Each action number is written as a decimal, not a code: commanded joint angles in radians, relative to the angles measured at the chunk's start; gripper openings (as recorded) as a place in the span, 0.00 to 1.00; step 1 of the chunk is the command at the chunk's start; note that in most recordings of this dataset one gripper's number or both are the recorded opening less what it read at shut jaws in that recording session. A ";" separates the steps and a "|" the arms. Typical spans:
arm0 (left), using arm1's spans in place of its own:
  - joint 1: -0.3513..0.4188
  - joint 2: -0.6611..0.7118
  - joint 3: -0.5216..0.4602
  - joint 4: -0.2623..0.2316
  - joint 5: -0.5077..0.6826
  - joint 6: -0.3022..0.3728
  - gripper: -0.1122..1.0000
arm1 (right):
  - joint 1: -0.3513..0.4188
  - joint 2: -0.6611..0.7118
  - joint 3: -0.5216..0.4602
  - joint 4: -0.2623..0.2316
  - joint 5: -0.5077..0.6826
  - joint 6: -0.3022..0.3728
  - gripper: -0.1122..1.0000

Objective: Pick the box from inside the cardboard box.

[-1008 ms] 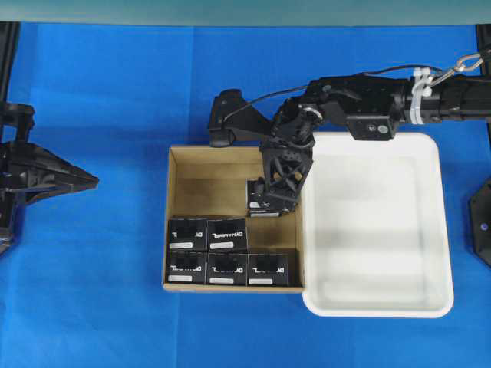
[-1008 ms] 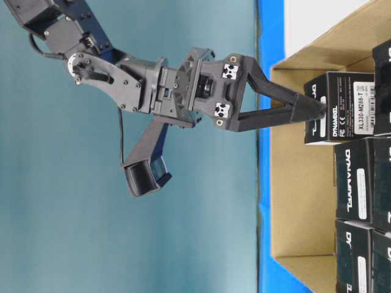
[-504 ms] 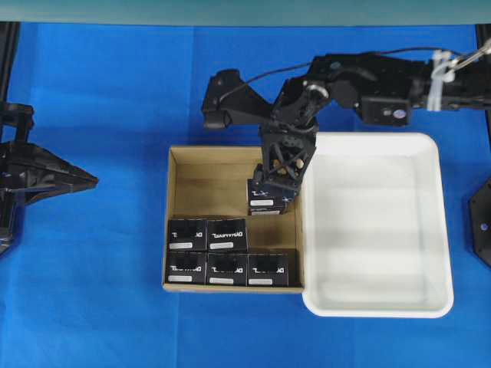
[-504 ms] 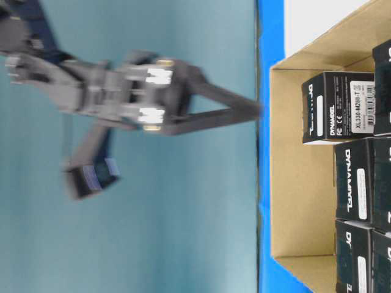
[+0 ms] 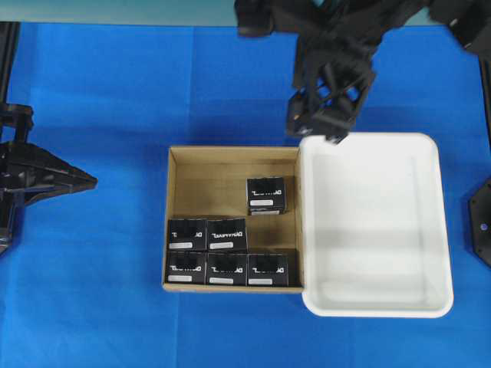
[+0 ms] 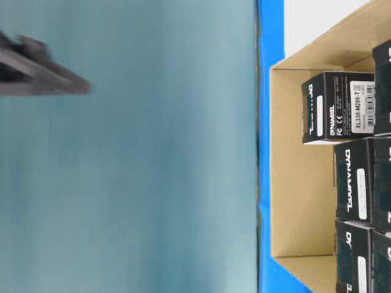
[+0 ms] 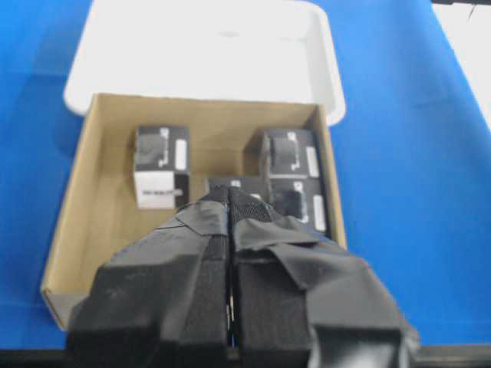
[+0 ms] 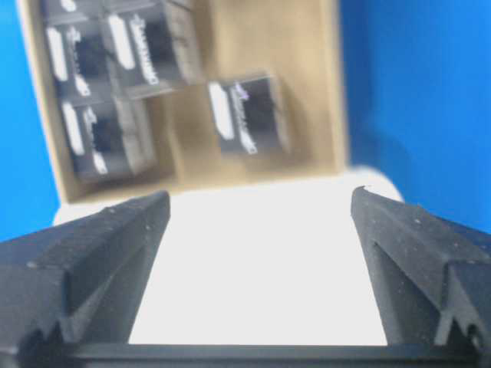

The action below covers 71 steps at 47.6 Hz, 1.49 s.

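The cardboard box [image 5: 178, 184] lies mid-table and holds several black boxes. One box [image 5: 267, 195] stands alone near the right wall; the others sit in rows along the front wall. My right gripper [image 5: 316, 130] hangs high, open and empty, beyond the box's far right corner, by the tray's rim. In the right wrist view its jaws [image 8: 259, 195] are spread wide over white tray, with the lone box [image 8: 249, 115] ahead. My left gripper [image 5: 88, 182] rests shut at the left edge; its wrist view shows its taped fingers [image 7: 207, 230] pressed together, facing the cardboard box [image 7: 84, 192].
A white plastic tray [image 5: 376, 310] lies against the cardboard box's right wall. Blue cloth covers the table around both. In the table-level view the right gripper [image 6: 43, 67] is a blur at the upper left, well above the cardboard box [image 6: 293, 183].
My right gripper, which stood open around the lone box inside the cardboard box, has risen fast and pulled back toward the far side. The box stayed behind. The left arm has not moved.
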 commanded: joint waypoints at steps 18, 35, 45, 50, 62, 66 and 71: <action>-0.002 0.006 -0.028 0.003 0.000 -0.008 0.05 | 0.005 0.003 -0.129 -0.015 0.112 -0.005 0.97; -0.002 0.005 -0.028 0.002 -0.002 -0.008 0.05 | 0.051 0.089 0.031 -0.015 -0.008 -0.069 0.97; -0.002 0.005 -0.028 0.002 0.000 -0.008 0.05 | 0.075 0.124 0.163 -0.015 -0.186 -0.141 0.97; -0.002 0.005 -0.028 0.003 0.000 -0.006 0.05 | 0.094 0.141 0.225 -0.015 -0.270 -0.170 0.97; 0.002 0.006 -0.028 0.002 0.000 -0.005 0.05 | 0.118 0.176 0.316 -0.015 -0.436 -0.204 0.97; 0.002 0.008 -0.028 0.002 0.000 -0.005 0.05 | 0.123 0.186 0.330 -0.015 -0.451 -0.204 0.97; 0.003 0.008 -0.028 0.002 -0.002 -0.005 0.05 | 0.127 0.198 0.342 -0.015 -0.460 -0.209 0.97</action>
